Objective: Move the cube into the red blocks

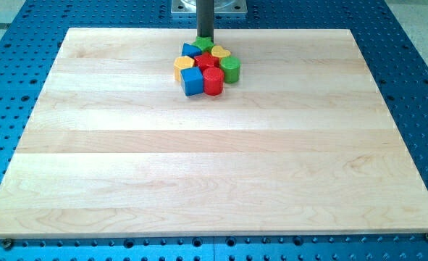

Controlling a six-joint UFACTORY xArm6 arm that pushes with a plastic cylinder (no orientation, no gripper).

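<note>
A tight cluster of blocks sits near the view's top centre of the wooden board (214, 159). The blue cube (192, 81) is at the cluster's lower left, touching the red cylinder (213, 81) on its right. A second red block (206, 61) lies just above them, in the middle of the cluster. My tip (205, 39) is at the cluster's top edge, touching or just behind a green block (203, 46). It is on the far side of the cluster from the blue cube.
Also in the cluster are a green cylinder (230, 70) on the right, a yellow block (220, 52) at the upper right, a yellow block (182, 64) on the left and a blue block (190, 51) at the upper left. A blue perforated table (18, 43) surrounds the board.
</note>
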